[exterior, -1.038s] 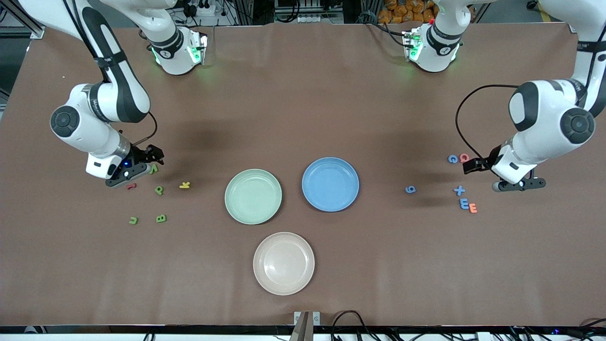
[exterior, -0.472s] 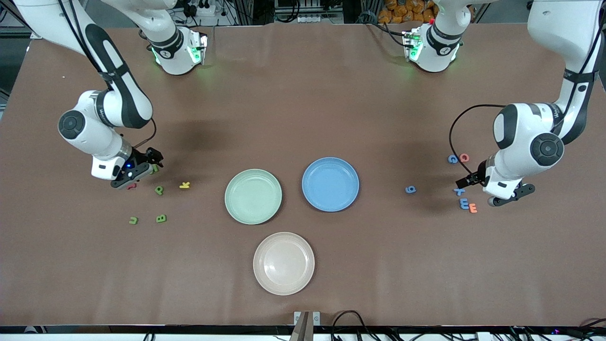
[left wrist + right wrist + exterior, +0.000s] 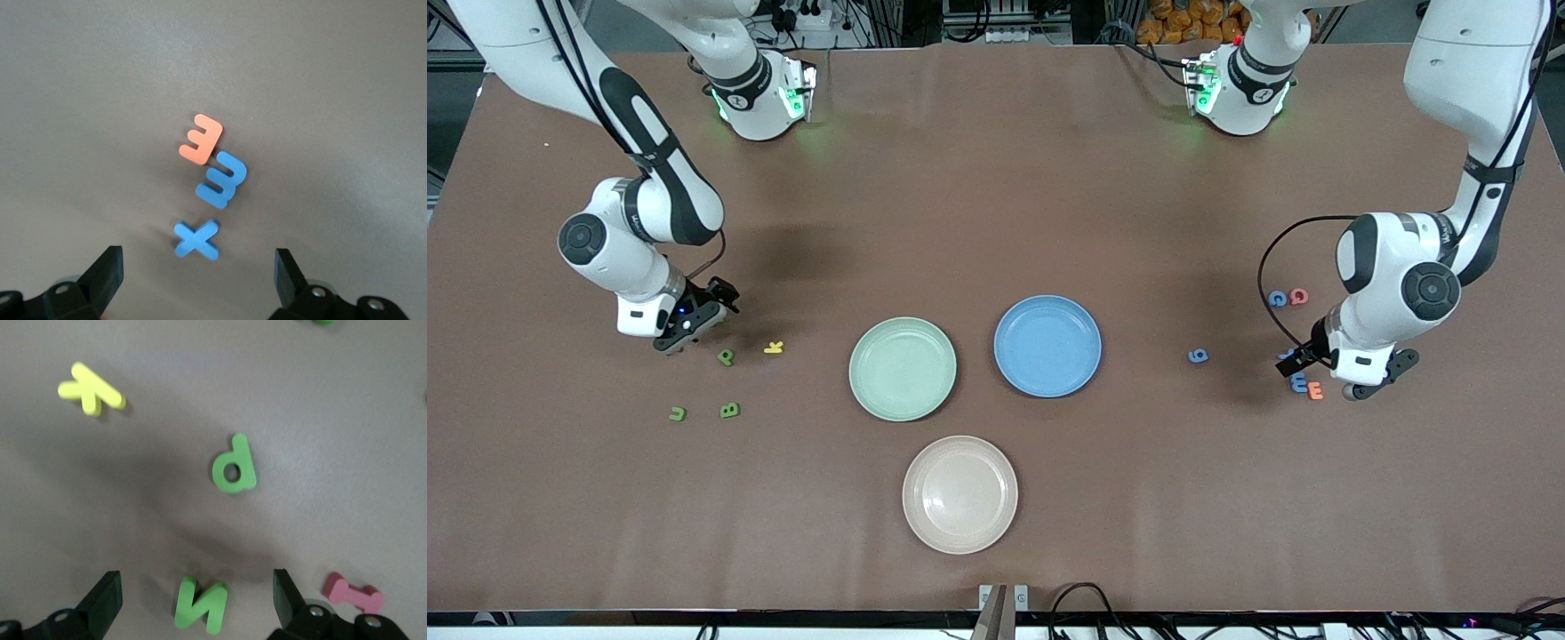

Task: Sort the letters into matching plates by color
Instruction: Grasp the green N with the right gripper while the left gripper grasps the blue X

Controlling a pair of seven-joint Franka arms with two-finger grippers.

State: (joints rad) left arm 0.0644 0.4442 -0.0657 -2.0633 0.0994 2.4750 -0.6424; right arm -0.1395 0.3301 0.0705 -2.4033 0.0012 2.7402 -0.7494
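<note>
Letters lie in two groups at the table ends. Blue cross piece lies on the table below the left gripper, jaws apart. Green N lies below the right gripper, jaws apart, empty. Mint plate and blue plate sit mid-table.

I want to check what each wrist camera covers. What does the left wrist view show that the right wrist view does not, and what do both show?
Only the left wrist view shows the orange E touching the blue E, with the blue cross close by, under the open left claw.

Only the right wrist view shows the yellow K, the green P, the green N and the pink I, under the open right claw.

Both show the brown table cover and no plate.
</note>
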